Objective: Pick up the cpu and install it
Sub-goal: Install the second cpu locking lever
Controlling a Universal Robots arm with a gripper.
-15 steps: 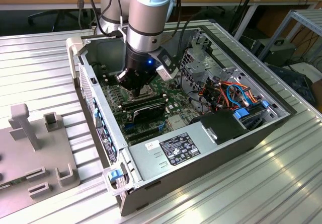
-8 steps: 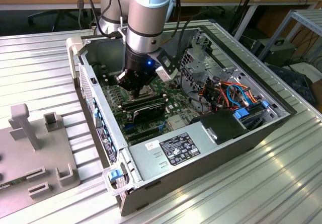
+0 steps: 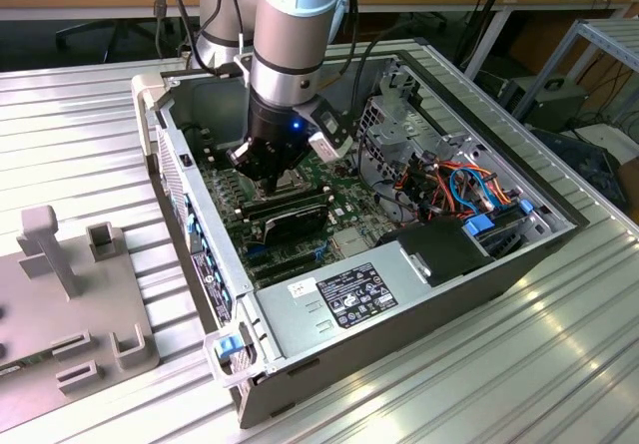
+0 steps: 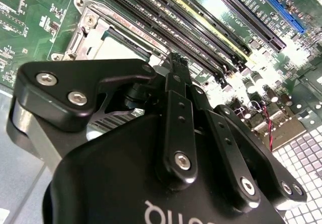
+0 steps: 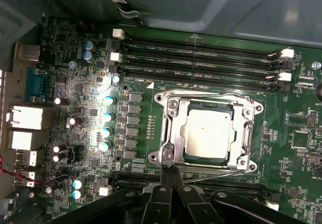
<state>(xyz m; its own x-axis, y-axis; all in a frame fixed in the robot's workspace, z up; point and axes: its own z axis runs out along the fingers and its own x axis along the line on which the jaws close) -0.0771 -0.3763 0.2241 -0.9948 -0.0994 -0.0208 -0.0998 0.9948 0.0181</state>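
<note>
The cpu (image 5: 208, 132) is a silver-grey square lying flat inside the hinged metal socket frame (image 5: 172, 104) on the green motherboard (image 5: 70, 83). My gripper (image 5: 168, 167) is shut with nothing between its fingers, and its tips rest against the frame's corner beside the cpu. In the second wrist view the black gripper (image 4: 175, 65) points down at the board, and a corner of the cpu (image 4: 114, 47) shows just past it. In the exterior view the arm reaches down into the open computer case, with the gripper (image 3: 265, 178) low over the board.
Long black memory slots (image 5: 201, 58) run along both sides of the socket. A power supply (image 3: 349, 299) and a bundle of coloured cables (image 3: 449, 185) fill the case toward the exterior view's right. A grey fixture (image 3: 60, 294) stands on the ribbed metal table at the exterior view's left.
</note>
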